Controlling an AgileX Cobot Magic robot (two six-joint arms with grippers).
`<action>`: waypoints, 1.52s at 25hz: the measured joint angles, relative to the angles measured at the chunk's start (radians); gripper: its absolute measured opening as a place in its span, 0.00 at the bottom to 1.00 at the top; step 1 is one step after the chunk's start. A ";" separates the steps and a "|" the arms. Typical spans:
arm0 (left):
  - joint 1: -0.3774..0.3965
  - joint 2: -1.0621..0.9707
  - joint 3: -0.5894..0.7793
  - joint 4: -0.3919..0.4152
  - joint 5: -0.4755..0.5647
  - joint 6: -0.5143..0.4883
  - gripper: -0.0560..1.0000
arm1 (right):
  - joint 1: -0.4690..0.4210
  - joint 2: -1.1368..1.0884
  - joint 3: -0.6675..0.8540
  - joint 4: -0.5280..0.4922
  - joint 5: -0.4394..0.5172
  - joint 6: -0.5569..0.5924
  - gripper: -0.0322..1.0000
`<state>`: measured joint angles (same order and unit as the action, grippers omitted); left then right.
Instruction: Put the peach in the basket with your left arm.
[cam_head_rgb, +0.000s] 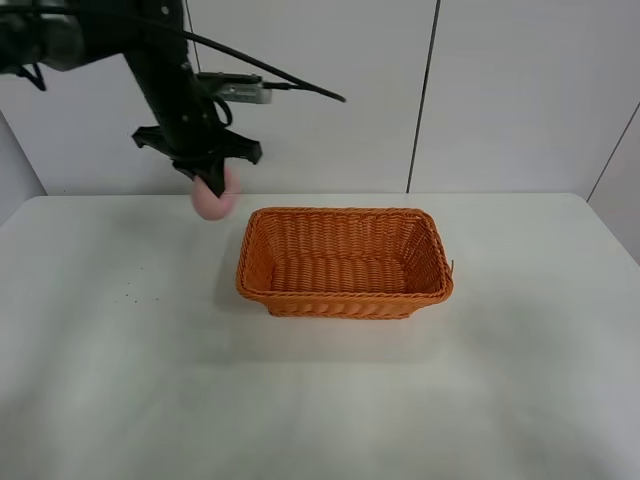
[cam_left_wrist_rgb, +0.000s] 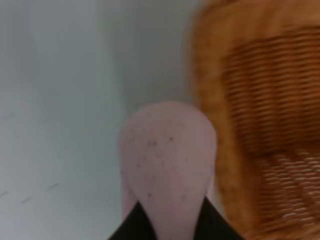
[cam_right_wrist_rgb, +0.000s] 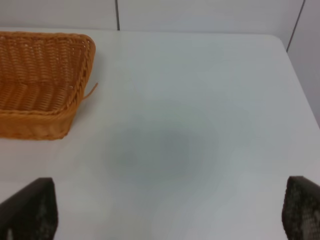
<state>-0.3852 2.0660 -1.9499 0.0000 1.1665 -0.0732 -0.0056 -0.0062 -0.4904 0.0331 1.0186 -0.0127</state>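
The left gripper (cam_head_rgb: 213, 183) is pinching the peach (cam_head_rgb: 212, 203) between its dark claw fingers (cam_left_wrist_rgb: 134, 227). The peach is a matte, pale pink, rounded lump with fine specks, held above the smooth white table (cam_head_rgb: 120, 350). Beside and below it, toward the right arm, the rectangular orange wicker basket (cam_head_rgb: 340, 303) is sitting, its walls flaring to a rolled rim. The right gripper (cam_right_wrist_rgb: 167, 207) is standing wide, holding nothing.

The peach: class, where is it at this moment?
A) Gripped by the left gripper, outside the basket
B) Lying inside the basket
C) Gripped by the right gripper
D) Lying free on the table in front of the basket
A: in the exterior high view the left gripper is clamped on the peach, which sits to the left of the basket rim, not over or inside it.
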 joint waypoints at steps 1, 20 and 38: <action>-0.026 0.022 -0.021 0.000 0.000 -0.008 0.10 | 0.000 0.000 0.000 0.000 0.000 0.000 0.70; -0.243 0.313 -0.132 -0.080 -0.127 -0.033 0.62 | 0.000 0.000 0.000 0.000 0.000 0.000 0.70; -0.121 0.232 -0.321 -0.052 0.002 -0.001 0.80 | 0.000 0.000 0.000 0.000 0.000 0.000 0.70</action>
<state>-0.5064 2.2978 -2.2704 -0.0523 1.1682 -0.0741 -0.0056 -0.0062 -0.4904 0.0331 1.0186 -0.0127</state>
